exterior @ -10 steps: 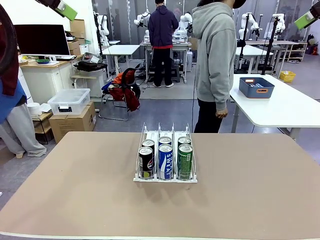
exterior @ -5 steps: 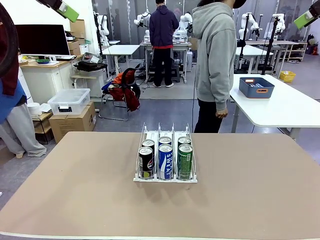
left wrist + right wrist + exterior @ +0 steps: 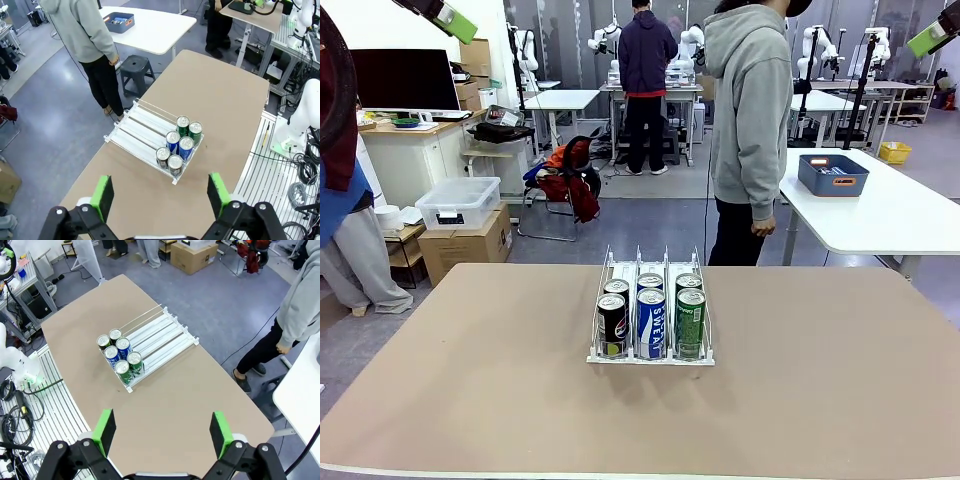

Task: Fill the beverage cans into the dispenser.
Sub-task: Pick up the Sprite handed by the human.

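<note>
The six beverage cans stood in the dispenser (image 3: 139,126), two to a lane, all packed at the end of the lanes nearest the robot: a black Pepsi can (image 3: 612,325), a blue can (image 3: 651,323) and a green can (image 3: 691,322) in front, with one more close behind each. The rear half of the lanes was bare.

The left gripper (image 3: 161,196) hung high above the table (image 3: 220,100), jaws spread wide with nothing between them. The dispenser lay well below and ahead of it. The right gripper (image 3: 162,432) was just as high, equally spread and empty, with the rack below and ahead of it too. Neither arm looked clearly nearer (both seemed about equally far off).

The lanes' long axis ran away from the robot towards the person (image 3: 750,120) standing beyond the far edge, so a further can would probably enter from that bare end.

In the front view the rear cans' labels were hidden behind the front row.
</note>
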You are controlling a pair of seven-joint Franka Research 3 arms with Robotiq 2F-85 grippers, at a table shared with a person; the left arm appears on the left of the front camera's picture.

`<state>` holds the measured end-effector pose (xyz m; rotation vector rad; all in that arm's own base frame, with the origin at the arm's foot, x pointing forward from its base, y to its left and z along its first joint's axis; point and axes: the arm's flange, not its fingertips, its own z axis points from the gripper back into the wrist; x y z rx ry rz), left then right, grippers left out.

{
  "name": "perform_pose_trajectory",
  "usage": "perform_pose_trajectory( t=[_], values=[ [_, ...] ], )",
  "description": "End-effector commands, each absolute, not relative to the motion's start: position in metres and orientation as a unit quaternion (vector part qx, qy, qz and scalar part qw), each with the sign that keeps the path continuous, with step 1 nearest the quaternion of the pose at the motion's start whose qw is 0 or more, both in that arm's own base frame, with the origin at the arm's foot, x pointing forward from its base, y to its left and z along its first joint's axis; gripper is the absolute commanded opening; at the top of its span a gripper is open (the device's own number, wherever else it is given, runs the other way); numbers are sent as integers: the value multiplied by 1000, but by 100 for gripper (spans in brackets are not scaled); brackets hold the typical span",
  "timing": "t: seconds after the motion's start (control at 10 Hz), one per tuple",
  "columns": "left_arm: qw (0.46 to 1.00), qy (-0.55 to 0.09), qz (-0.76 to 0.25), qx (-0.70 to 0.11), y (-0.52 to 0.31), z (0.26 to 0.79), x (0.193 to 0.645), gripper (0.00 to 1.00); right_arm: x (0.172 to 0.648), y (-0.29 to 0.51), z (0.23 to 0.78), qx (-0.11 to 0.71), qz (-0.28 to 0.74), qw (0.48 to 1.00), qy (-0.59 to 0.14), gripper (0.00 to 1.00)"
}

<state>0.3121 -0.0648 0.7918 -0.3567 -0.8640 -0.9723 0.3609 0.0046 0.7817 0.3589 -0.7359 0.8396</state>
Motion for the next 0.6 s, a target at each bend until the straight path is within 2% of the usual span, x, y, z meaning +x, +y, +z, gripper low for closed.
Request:
perform_pose_trajectory(
  t=[0.0,0.5],
  values=[
    [782,-402,-448,-162,-64,792,312,100,361,5,781,171,398,833,-344,100],
    [782,-402,-448,-162,-64,792,312,100,361,5,781,171,398,833,-344,100]
  ],
)
